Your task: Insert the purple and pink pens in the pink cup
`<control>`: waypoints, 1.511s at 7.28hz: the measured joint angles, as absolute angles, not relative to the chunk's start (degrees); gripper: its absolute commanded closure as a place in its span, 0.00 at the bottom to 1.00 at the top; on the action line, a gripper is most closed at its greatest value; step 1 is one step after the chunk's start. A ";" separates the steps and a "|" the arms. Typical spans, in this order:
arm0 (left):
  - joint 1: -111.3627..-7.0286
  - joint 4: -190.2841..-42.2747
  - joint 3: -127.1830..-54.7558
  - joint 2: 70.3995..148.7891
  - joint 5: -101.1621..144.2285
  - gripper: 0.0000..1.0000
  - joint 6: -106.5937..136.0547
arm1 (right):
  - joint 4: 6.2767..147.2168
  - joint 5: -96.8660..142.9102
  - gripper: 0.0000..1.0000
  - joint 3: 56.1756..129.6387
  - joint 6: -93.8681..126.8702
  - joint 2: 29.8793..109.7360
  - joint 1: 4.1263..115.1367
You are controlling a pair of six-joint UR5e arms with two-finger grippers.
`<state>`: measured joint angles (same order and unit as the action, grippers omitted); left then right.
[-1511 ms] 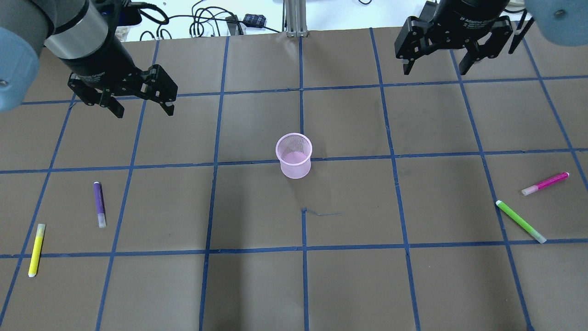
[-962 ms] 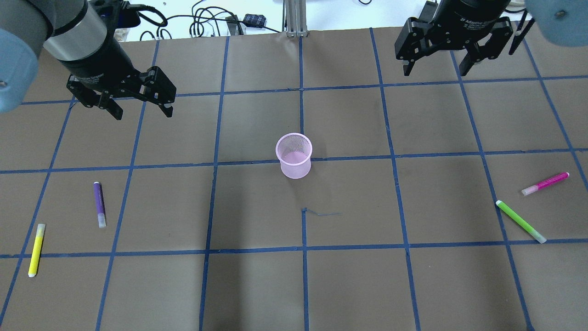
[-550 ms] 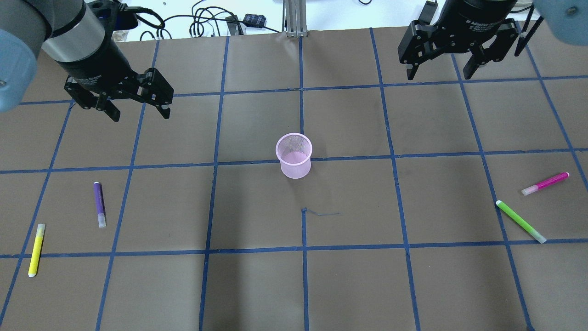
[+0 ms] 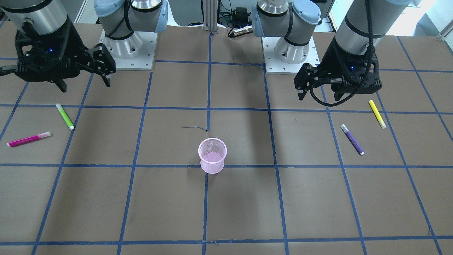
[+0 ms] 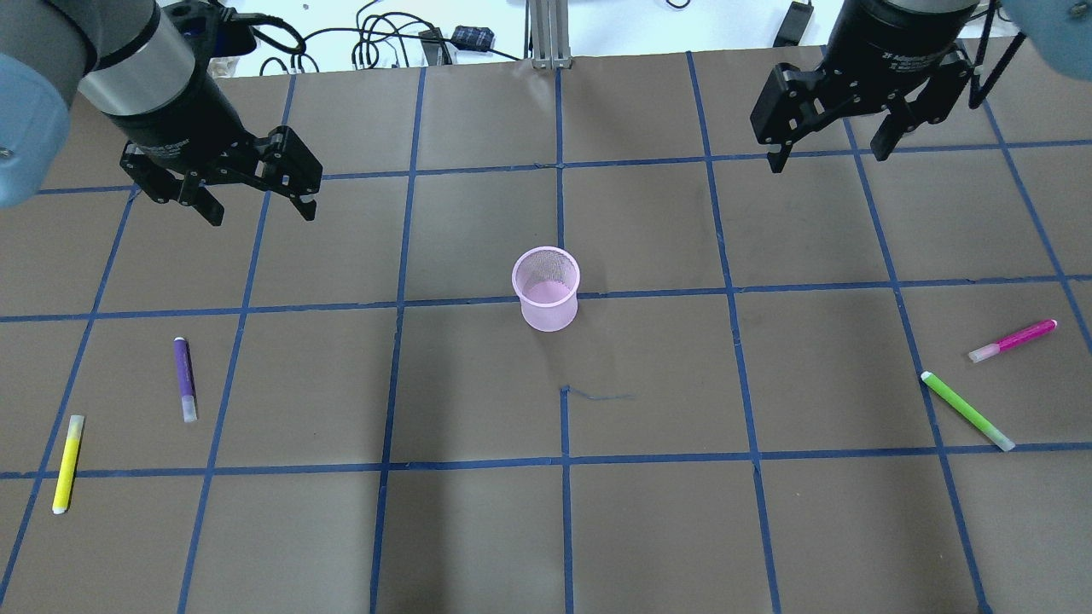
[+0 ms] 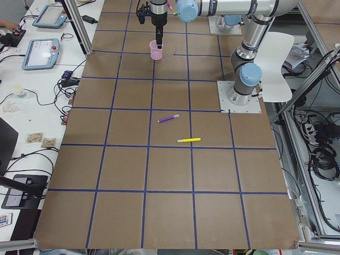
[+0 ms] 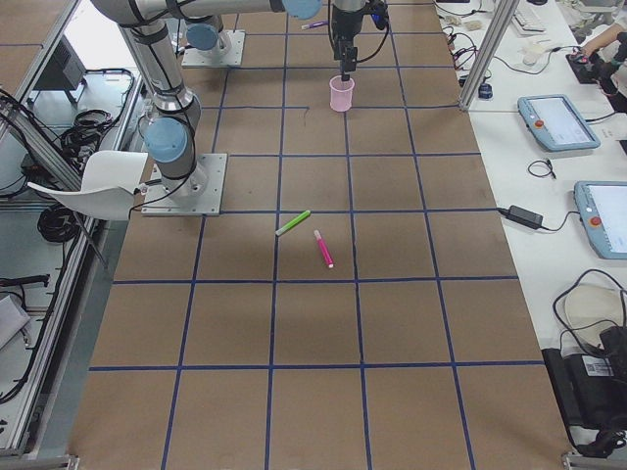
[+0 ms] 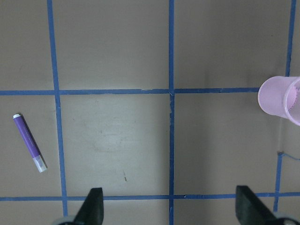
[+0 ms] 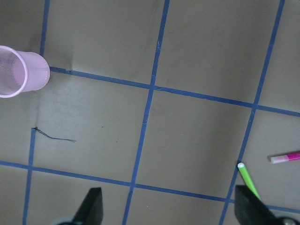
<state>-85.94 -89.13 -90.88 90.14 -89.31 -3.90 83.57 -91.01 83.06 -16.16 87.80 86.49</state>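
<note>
**Both pens on the table, each nearer to one arm, cup empty**

In the overhead view the purple pen [image 5: 184,379] lies flat at the left middle of the frame, its long axis running almost top to bottom, pale tip lowest. Our left gripper [image 5: 260,213] hangs above it in the frame and slightly to the right, fingers wide apart and holding nothing. Its opening runs left to right, so it already crosses the pen's length.

The pink pen [image 5: 1013,340] lies flat near the right edge, slanting up toward the right, pale end at the left. Our right gripper [image 5: 827,160] sits at the upper right, also spread and empty, with the pen well below it and further right. Since its opening lies nearly along that pen, we judge the wrist needs a turn before closing.

The pink cup [image 5: 546,288] stands upright at centre, well apart from both pens. We see only its mesh floor inside.

A yellow pen [image 5: 67,463] lies at the lower left of the purple one, and a green pen [image 5: 967,411] lies just below the pink.
</note>
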 measured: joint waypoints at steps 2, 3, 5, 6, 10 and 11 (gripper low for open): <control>-85.83 -88.79 -90.91 90.50 -89.37 0.00 -3.87 | 83.37 -91.04 0.00 85.76 -31.04 87.79 78.13; -84.81 -88.70 -90.92 90.70 -89.36 0.00 -4.12 | 83.72 -90.85 0.00 87.66 -41.02 87.72 73.28; -78.70 -87.33 -91.34 92.07 -88.88 0.00 -4.53 | 85.02 -89.98 0.00 92.03 -65.49 87.27 63.16; -75.56 -85.61 -92.45 93.09 -88.70 0.00 -4.67 | 88.10 -89.74 0.00 95.22 -78.02 86.95 58.67; -64.00 -82.88 -96.72 96.23 -88.68 0.00 -9.06 | 113.74 -86.90 0.00 110.19 -118.69 82.11 46.05; -62.27 -82.70 -97.19 97.26 -88.75 0.00 -9.26 | 117.72 -86.44 0.00 111.49 -124.89 79.58 44.46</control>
